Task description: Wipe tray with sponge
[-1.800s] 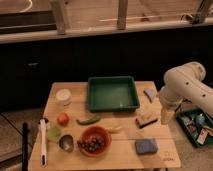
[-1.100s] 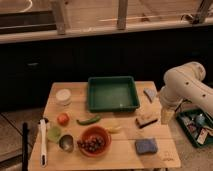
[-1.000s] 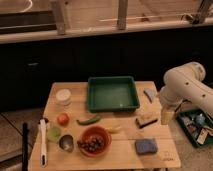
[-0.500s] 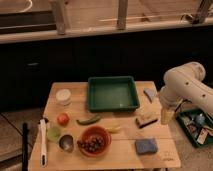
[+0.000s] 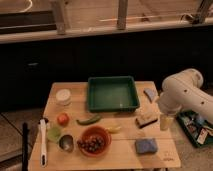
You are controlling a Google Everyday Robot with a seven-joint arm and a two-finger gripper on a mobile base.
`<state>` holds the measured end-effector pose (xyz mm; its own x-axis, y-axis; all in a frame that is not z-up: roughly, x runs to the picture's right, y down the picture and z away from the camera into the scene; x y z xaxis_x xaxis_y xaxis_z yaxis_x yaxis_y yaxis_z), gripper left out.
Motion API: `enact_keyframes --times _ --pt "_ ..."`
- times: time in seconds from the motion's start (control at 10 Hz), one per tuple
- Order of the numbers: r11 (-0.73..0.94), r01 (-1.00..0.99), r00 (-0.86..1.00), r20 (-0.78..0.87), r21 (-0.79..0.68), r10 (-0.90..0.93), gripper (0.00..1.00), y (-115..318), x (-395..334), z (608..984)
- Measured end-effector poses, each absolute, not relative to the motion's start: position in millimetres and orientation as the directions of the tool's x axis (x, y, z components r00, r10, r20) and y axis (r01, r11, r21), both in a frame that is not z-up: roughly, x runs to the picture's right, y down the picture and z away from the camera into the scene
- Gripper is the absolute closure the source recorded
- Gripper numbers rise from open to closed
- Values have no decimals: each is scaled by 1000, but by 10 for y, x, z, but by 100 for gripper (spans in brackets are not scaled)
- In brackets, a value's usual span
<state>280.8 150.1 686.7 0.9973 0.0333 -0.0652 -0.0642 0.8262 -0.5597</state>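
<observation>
The green tray (image 5: 113,107) stands at the back middle of the wooden table, and nothing lies in it. Near the table's front right corner, the blue-grey sponge (image 5: 146,145) lies flat with nothing touching it. My white arm bends in from the right. Its gripper (image 5: 165,121) points down at the table's right edge, above and to the right of the sponge and to the right of the tray. The gripper is open and holds nothing.
A tan block with a dark base (image 5: 146,118) and a grey wedge (image 5: 150,94) lie between tray and arm. On the left are a white jar (image 5: 63,96), a tomato (image 5: 62,119), a green chili (image 5: 88,120), a red bowl (image 5: 93,141), a metal cup (image 5: 66,142) and a white brush (image 5: 43,142). A dark bin (image 5: 195,127) sits off the table's right edge.
</observation>
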Motion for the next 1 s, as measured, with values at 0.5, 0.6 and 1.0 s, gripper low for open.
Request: enact_keyframes --times 0.5,0.6,1.0 --pt "812 -70 997 -74 -579 34 20 1810 2769 6916" --pt "810 -73 997 -74 -582 36 20 1883 2767 6926" --pt "797 -62 997 -65 -601 29 20 2114 2721 7048"
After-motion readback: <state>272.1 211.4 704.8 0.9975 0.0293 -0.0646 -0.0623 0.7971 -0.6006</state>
